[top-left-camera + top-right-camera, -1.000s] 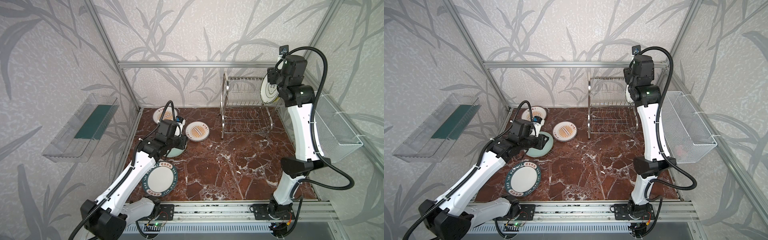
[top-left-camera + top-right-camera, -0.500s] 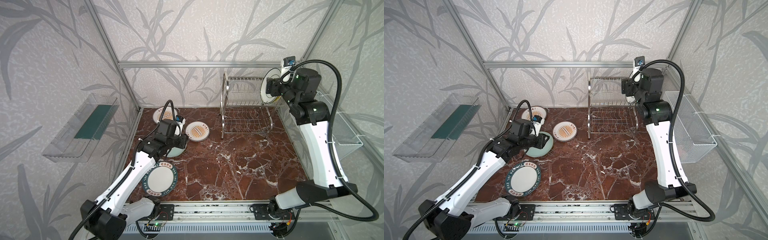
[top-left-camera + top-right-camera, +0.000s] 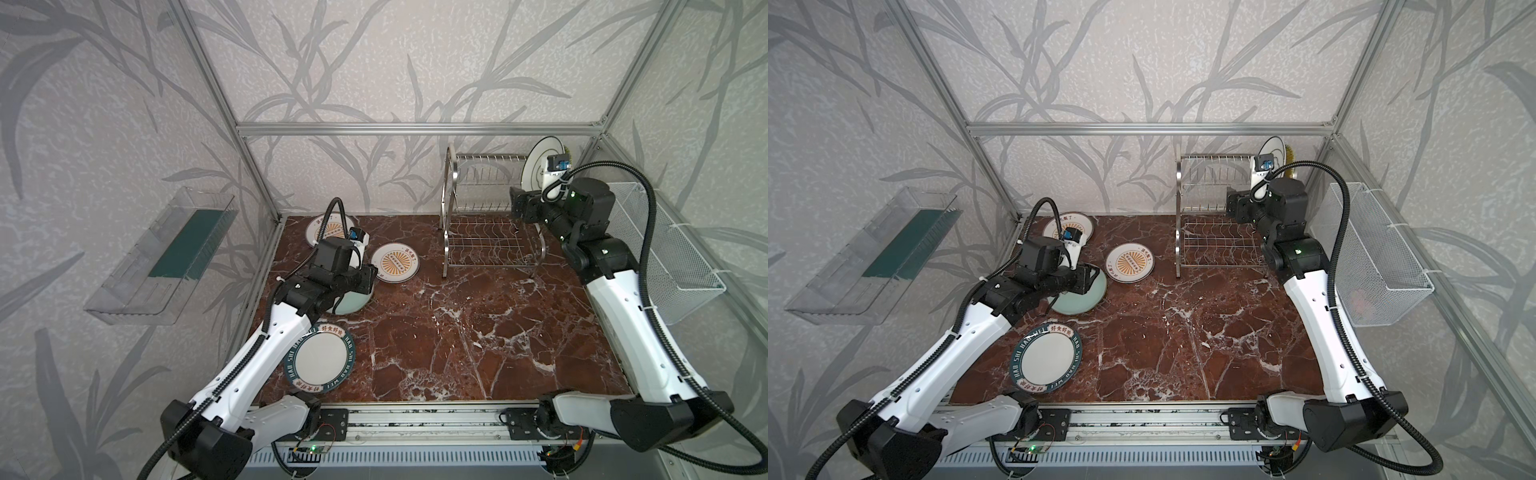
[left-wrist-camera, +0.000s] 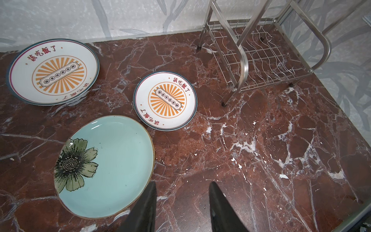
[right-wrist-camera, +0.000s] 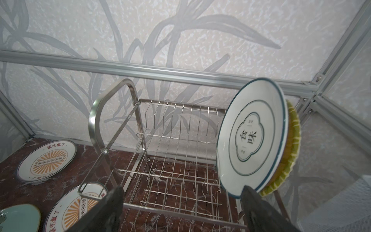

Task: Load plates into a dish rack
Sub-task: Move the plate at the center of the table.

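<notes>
The dish rack stands at the back right. A white plate with a dark cloud outline stands upright at the right end of its upper tier, with a yellow plate behind it. My right gripper is open wide in front of that tier and holds nothing; one finger overlaps the white plate's lower rim. On the marble lie two sunburst plates, a pale green plate and a teal-lettered plate. My left gripper hovers open at the green plate's edge.
A white mesh basket hangs on the right wall, close to my right arm. On the left wall sits a clear plastic tray. Aluminium frame posts bound the marble floor.
My right arm has swung down and back from the rack's top, its jaws spreading wider; the cloud-outline plate stays in the rack. My left arm has barely moved and its jaws opened a little.
</notes>
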You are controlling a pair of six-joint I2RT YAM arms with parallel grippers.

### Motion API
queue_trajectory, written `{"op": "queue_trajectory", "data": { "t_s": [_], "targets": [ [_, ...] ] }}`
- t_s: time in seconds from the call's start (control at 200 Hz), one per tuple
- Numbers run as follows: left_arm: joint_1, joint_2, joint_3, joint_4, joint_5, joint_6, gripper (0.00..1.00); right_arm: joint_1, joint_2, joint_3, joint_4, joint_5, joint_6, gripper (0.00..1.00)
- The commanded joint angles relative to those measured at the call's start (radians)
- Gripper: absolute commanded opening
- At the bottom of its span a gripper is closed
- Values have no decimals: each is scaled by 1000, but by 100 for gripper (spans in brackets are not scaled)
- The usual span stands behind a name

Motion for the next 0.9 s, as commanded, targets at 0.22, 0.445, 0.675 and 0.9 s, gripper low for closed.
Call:
{"op": "queue_trajectory", "data": {
  "t_s": [0.22,0.445,0.675,0.9],
  "targets": [
    [5,-107,-85,152,-157,-48,44,3,-117,-232,184,-47,84,99],
    [5,-70,-101,163,-157,-108,43,21,-202,-424,229,-57,193,99],
    [5,-12,-171,258,-132,-170,41,115,-285,-613,262,11,213,99],
    [5,46,-261,386,-130,-229,39,194,-305,-797,367,75,264,99]
  ]
}}
